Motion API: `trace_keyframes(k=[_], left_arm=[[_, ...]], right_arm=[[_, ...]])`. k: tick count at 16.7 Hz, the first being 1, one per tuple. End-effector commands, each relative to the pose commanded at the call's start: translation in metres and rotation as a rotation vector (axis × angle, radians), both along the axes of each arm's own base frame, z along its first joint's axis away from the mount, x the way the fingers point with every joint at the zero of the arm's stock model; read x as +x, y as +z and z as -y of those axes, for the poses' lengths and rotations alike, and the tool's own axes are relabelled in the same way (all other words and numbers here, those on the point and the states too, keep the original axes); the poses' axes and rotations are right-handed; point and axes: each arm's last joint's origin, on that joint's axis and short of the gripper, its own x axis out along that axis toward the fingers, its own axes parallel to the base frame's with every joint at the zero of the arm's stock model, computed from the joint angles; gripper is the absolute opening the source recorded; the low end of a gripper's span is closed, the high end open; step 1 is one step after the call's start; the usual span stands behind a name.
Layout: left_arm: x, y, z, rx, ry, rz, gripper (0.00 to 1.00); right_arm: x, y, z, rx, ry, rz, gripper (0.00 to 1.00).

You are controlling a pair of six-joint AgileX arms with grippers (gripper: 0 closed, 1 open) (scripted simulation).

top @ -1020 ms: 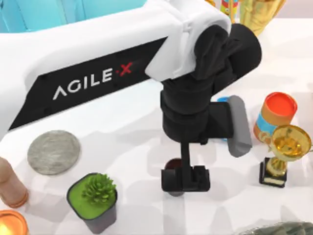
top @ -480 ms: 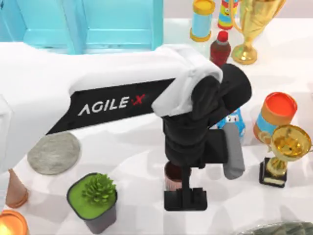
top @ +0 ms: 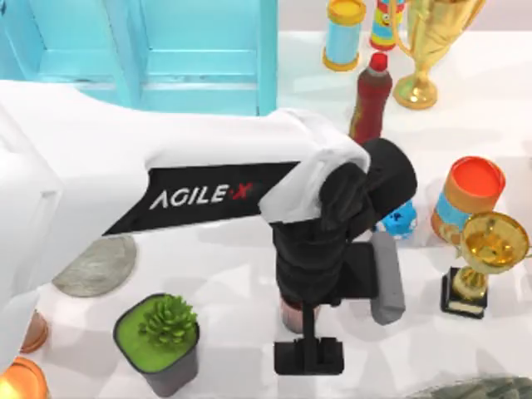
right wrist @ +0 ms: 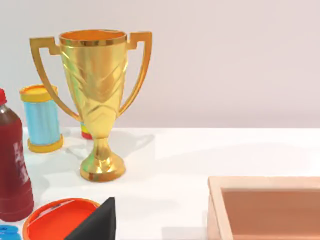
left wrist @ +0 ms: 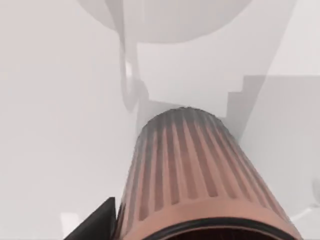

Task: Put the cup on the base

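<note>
Top view: left pincer (top: 308,353) open around the cup (top: 293,314), near the counter's front edge, mid-width. Grasp step, I judge. Next: close the left pincer on the cup.

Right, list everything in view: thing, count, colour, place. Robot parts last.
cup: 1, reddish-brown, ribbed, centre front, between the left gripper's fingers
base: 1, grey mottled disc, left, partly under the left arm
potted plant: 1, green in dark pot, front left
gold trophies: 2, one at right on a black base, one at back right
orange-lidded canister: 1, right
red bottle: 1, back centre
blue cylinder with yellow lid: 1, back
blue cabinet: 1, back left
wooden tray: 1, tan, seen from the right wrist
left gripper: black, centre front, open around the cup
right gripper: black tip near the canister
</note>
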Motion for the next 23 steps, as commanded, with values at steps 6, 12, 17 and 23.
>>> trace_keyframes(k=[6, 12, 17, 23], left_arm=[[0.0, 0.0, 0.0, 0.0, 0.0, 0.0, 0.47], [0.0, 0.0, 0.0, 0.0, 0.0, 0.0, 0.02], [0.0, 0.0, 0.0, 0.0, 0.0, 0.0, 0.0], [0.0037, 0.0025, -0.004, -0.002, 0.026, 0.001, 0.0]], right_arm=[[0.0, 0.0, 0.0, 0.0, 0.0, 0.0, 1.0], [0.0, 0.0, 0.0, 0.0, 0.0, 0.0, 1.0], [0.0, 0.0, 0.0, 0.0, 0.0, 0.0, 1.0], [0.0, 0.0, 0.0, 0.0, 0.0, 0.0, 1.0]])
